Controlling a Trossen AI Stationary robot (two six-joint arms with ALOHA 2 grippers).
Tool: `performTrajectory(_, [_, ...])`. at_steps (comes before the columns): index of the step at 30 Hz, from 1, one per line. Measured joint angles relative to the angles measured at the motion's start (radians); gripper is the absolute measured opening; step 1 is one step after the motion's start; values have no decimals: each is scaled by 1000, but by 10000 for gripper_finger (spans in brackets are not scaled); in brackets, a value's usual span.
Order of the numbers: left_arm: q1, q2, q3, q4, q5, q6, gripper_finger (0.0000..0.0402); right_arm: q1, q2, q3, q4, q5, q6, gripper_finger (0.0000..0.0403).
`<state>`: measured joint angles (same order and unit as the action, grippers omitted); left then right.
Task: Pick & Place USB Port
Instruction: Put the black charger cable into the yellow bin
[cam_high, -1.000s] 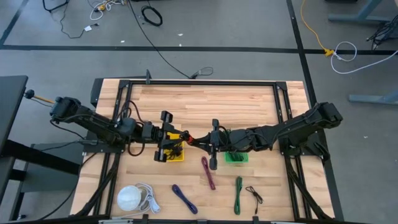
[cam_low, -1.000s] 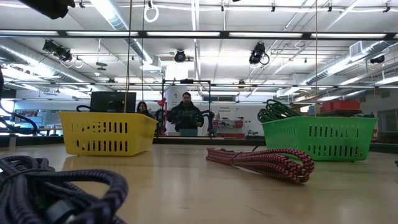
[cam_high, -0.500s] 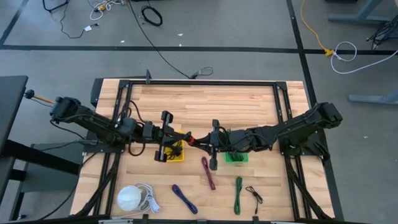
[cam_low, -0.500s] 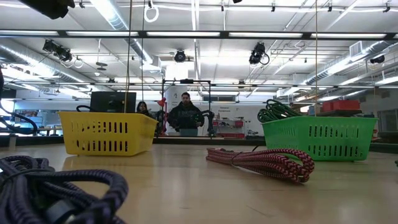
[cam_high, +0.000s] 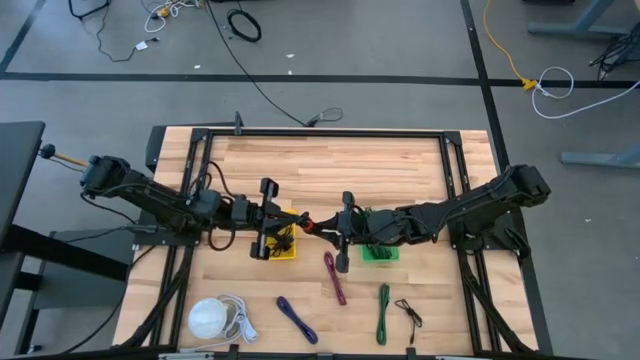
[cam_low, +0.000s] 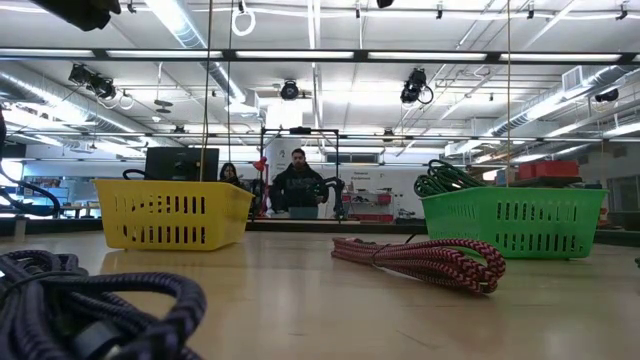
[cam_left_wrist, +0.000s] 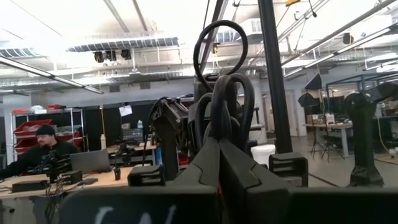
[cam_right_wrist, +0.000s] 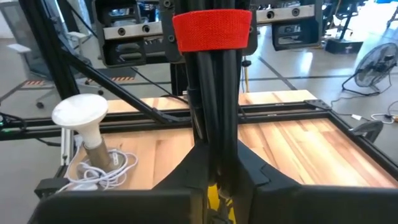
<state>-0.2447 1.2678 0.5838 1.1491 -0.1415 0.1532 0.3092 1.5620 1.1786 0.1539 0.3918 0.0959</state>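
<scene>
Since a second ago the left gripper (cam_high: 292, 222) has snapped shut, closing on one end of a coiled black cable bundle (cam_high: 311, 225) that the right gripper (cam_high: 327, 228) holds by the other end; both arms meet above the middle of the wooden table (cam_high: 330, 165), over the gap between two small baskets. From the left wrist view, the left fingers (cam_left_wrist: 214, 163) are pressed together around the bundle's black loops (cam_left_wrist: 219, 93). From the right wrist view, the right fingers (cam_right_wrist: 219, 160) grip the straight cable strands just below a red strap (cam_right_wrist: 212, 28) wrapped around the bundle (cam_right_wrist: 213, 87); whether that grip is loosening I cannot tell. Under the left gripper sits a yellow basket (cam_high: 283, 249), and under the right arm a green basket (cam_high: 380, 252) holding green cable. On the table edge nearer the camera lie a maroon cable bundle (cam_high: 334, 277), a purple one (cam_high: 296, 318), a green one (cam_high: 383, 311) and a thin black cable (cam_high: 408, 314), all apart from each other. A white round-headed device with a white cord (cam_high: 212, 318) rests near the table's left corner. In the low view a person (cam_low: 298, 186) stands far behind the table.
</scene>
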Motion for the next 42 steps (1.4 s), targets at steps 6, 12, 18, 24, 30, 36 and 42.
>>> performTrajectory(6, [-1, 0, 0, -29, -68, 18, 1, 7, 0, 0, -36, -25, -2, 66])
performTrajectory(12, [0, 0, 0, -38, -102, 16, 1, 9, -5, 0, -132, 44, 28, 109])
performTrajectory(18, [-14, 0, 0, -82, -136, 10, 0, 9, -6, 0, -219, 105, 61, 143])
performTrajectory(24, [-57, -32, 0, -286, -306, -46, 0, 9, -22, 0, -347, 145, 141, 153])
performTrajectory(30, [-151, -88, 0, -564, -514, -166, 0, 13, -51, 0, -494, 173, 242, 153])
performTrajectory(36, [-259, -105, 0, -816, -642, -382, 0, 13, -53, 0, -575, 195, 304, 145])
performTrajectory(42, [-318, -105, 0, -1074, -768, -672, 0, 22, -53, 0, -598, 197, 319, 126])
